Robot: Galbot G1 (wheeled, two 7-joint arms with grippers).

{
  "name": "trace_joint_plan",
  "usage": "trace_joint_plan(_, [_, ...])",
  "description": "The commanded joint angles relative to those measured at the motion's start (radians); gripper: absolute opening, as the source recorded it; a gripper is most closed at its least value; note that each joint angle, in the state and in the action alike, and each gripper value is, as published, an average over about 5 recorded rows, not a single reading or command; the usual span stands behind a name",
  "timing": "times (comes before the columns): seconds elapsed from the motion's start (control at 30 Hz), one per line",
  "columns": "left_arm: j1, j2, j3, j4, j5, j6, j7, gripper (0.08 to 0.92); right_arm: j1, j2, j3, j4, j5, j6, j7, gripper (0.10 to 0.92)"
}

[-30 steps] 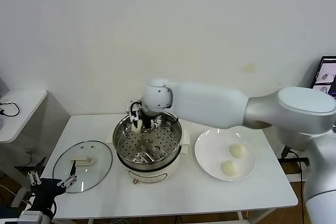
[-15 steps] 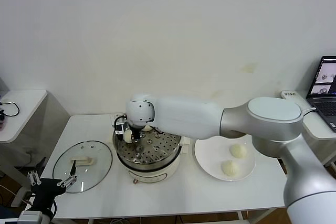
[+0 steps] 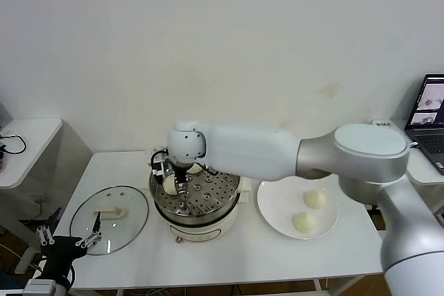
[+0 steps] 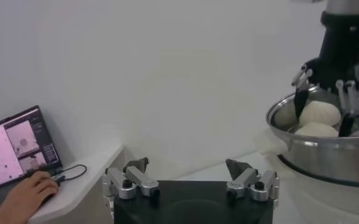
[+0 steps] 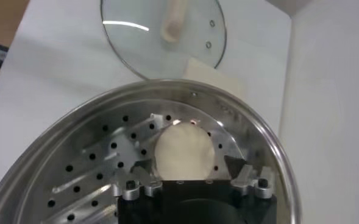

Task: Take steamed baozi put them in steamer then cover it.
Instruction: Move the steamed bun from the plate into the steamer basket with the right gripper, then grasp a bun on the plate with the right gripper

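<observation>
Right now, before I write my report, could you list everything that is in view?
shiny round steel steamer: one, silver on a cream base, table centre
flat round white plate: one, right of the steamer
small round dough buns: four, cream-white; two in the steamer, two on the plate
clear round glass lid: one, flat on the table, left of the steamer
white table: one, under all
laptop: one, dark, far right
right gripper: open, inside the steamer, around one bun
left gripper: open, low by the table's front left corner
</observation>
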Motion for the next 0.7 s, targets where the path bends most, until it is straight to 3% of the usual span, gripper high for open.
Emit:
trace_joint_plan(0.03, [0.0,0.005,-0.002,0.002,-0.002,0.002,0.001,0.823,0.103,-0.119,0.006,0.082,0.004,0.015,-0.101,0.822])
trace_joint_plan(0.33, [-0.007,0.026,-0.006,0.017,-0.009,0.005,0.003,0.823,0.167,-0.439,-0.011,0.281,-0.05,0.143,-0.247,0.823])
trace_joint_plan(0.7, [-0.019,0.043,0.008,0.041,-0.006,0.008,0.005,0.823,0.039,-0.862,0.009,0.415,-0.278,0.288,-0.328,0.823])
